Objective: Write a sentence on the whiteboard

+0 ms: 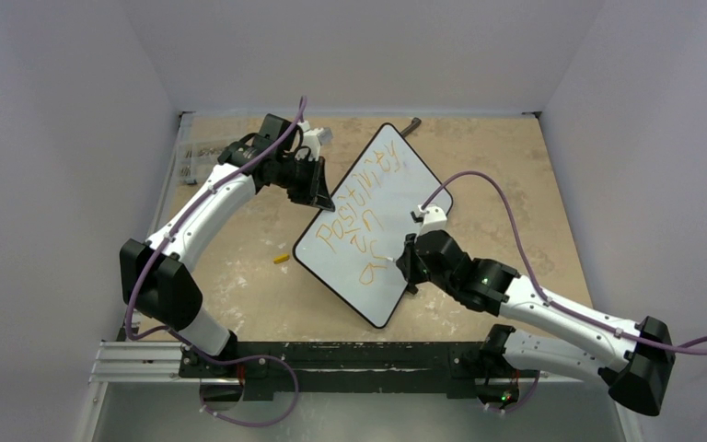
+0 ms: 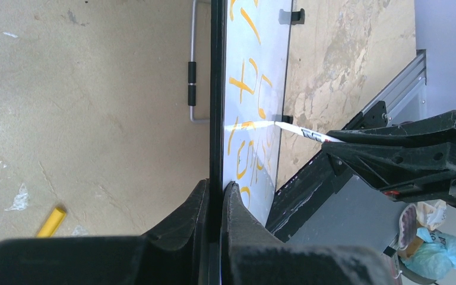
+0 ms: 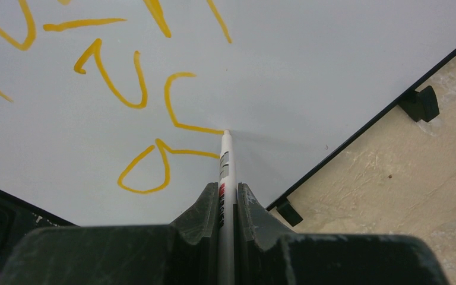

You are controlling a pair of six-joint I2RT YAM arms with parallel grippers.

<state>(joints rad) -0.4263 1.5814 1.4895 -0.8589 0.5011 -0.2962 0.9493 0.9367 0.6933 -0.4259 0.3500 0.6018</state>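
The whiteboard (image 1: 396, 198) lies slantwise mid-table, its black frame edge-on in the left wrist view (image 2: 216, 89). The orange-yellow sentence (image 1: 361, 198) runs in three lines; its lower letters show in the right wrist view (image 3: 113, 83). My left gripper (image 1: 320, 196) is shut on the board's left edge (image 2: 216, 189). My right gripper (image 1: 409, 261) is shut on a white marker (image 3: 227, 172), whose tip touches the board at the end of a stroke. The marker also shows in the left wrist view (image 2: 303, 133).
A yellow marker cap (image 1: 281, 259) lies on the table left of the board, also in the left wrist view (image 2: 51, 221). A metal stand bar (image 2: 192, 77) sits by the board's back. A clear bag (image 1: 191, 158) lies at the far left. Walls enclose the table.
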